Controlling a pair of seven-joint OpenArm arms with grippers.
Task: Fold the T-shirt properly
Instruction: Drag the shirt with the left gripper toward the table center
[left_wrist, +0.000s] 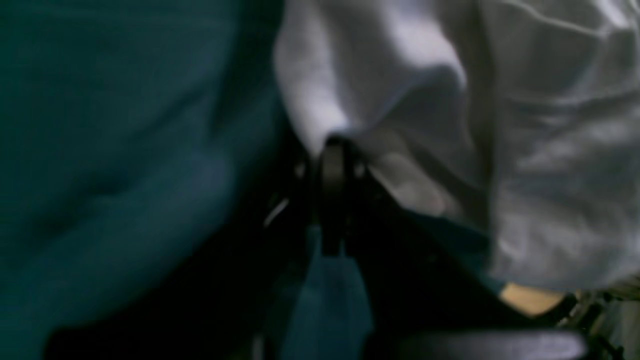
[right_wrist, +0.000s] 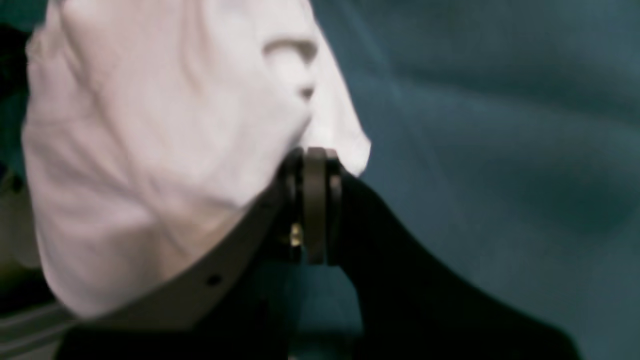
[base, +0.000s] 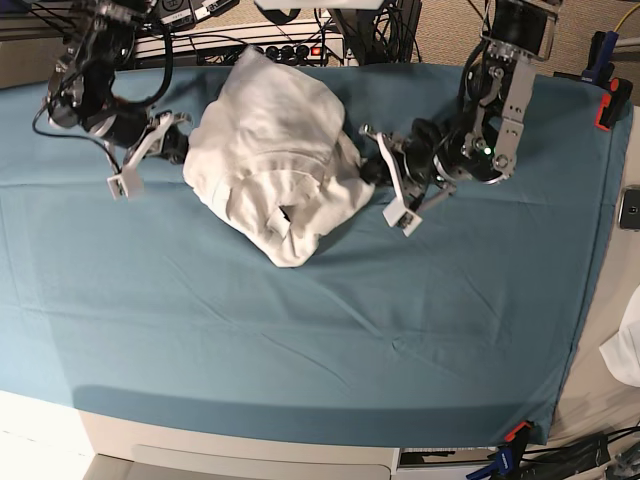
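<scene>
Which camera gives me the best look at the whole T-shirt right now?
The base view. It shows the whole T-shirt bunched in a heap on the teal table cloth, between the left gripper and the right gripper. Each wrist view shows only a blurred white patch of fabric at its own shut fingers.

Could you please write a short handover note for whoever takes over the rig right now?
Left gripper: shut on the T-shirt, at its edge on the base view's right.
Right gripper: shut on the shirt's opposite edge.
T-shirt: bunched in a crumpled heap at the far middle of the teal cloth, between the two arms.
Done: both edges gripped.
Left: spread it flat, then make every fold.
</scene>
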